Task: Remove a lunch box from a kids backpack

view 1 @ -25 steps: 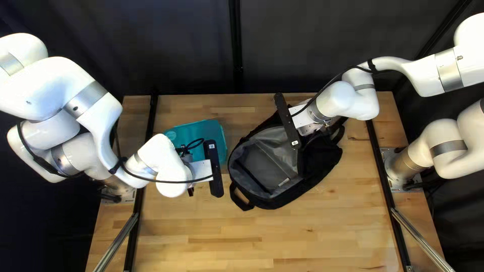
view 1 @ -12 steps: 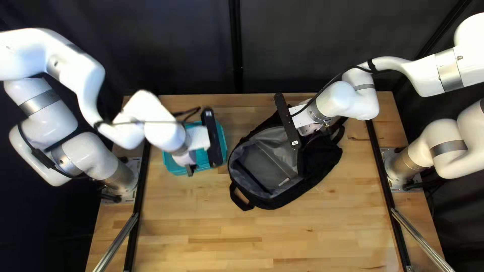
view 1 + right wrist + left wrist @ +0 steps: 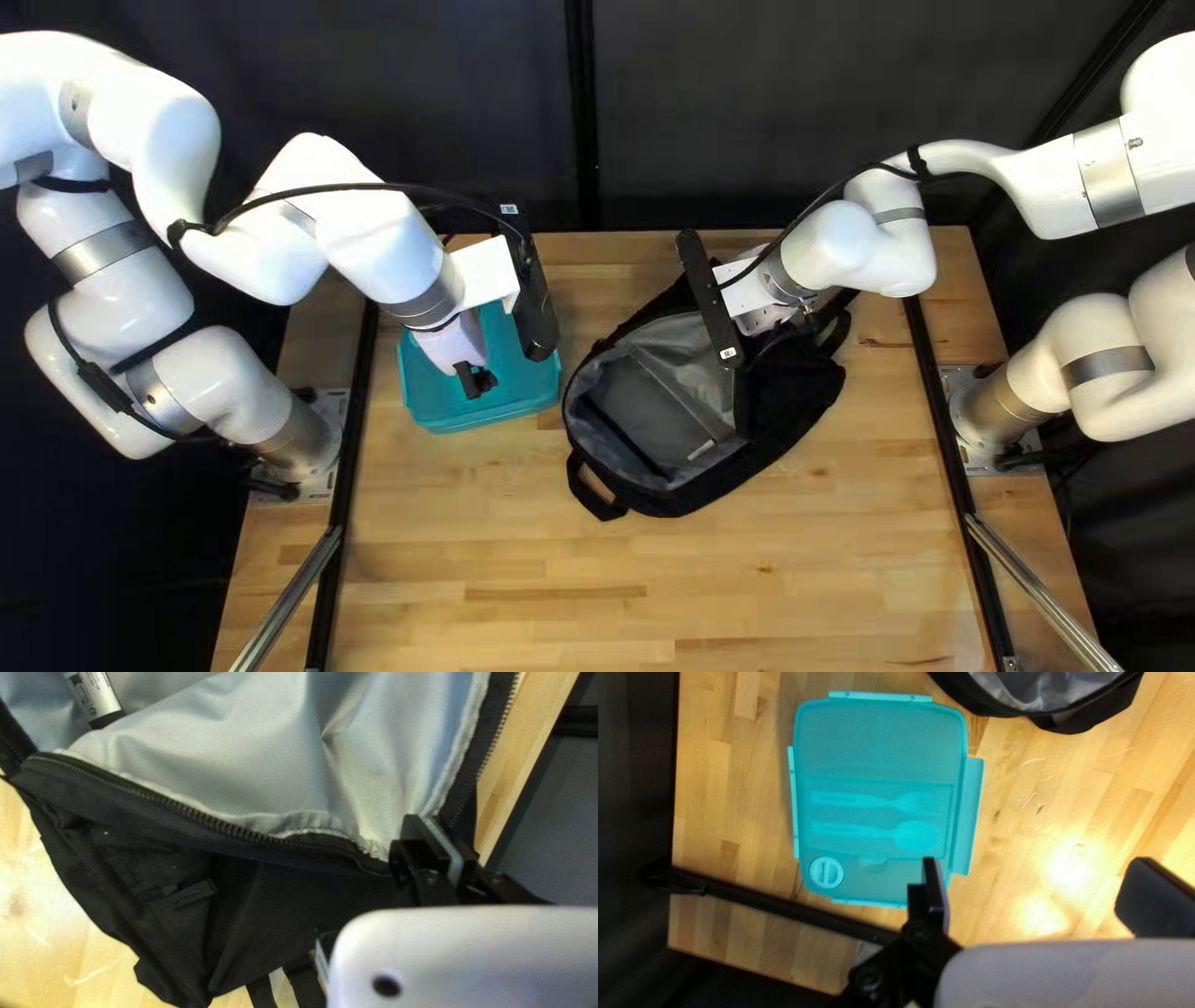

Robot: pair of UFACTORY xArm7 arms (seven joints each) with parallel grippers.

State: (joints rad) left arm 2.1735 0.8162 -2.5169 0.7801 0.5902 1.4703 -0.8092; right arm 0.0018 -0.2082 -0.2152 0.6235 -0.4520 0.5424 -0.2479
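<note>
Two things sit side by side on the wooden table [image 3: 697, 585]: a teal lunch box [image 3: 436, 396] and, just beside it, a black backpack [image 3: 797, 398]. The lunch box is outside the backpack, lying flat with its lid up, toward the left of the top left view. My left gripper [image 3: 476, 377] hangs above it. In the left wrist view, the left gripper [image 3: 1038, 865] has its fingers wide apart, one overlapping an edge of the lunch box in the view. A fork shape [image 3: 921, 802] and a spoon shape [image 3: 918, 837] show in the lid, with a round dial [image 3: 826, 872] near one corner and paler clips [image 3: 881, 697] along the sides

The backpack lies with its mouth spread open, grey lining [image 3: 679, 386] showing, and a carry loop [image 3: 595, 492] at its near end. My right gripper [image 3: 759, 321] is at its far side. Seen from the right wrist, the right gripper [image 3: 443, 843] has its fingers clamped on the backpack's edge, where the zip [image 3: 218, 821] runs up to them. A white label [image 3: 98, 694] is inside, against the lining
</note>
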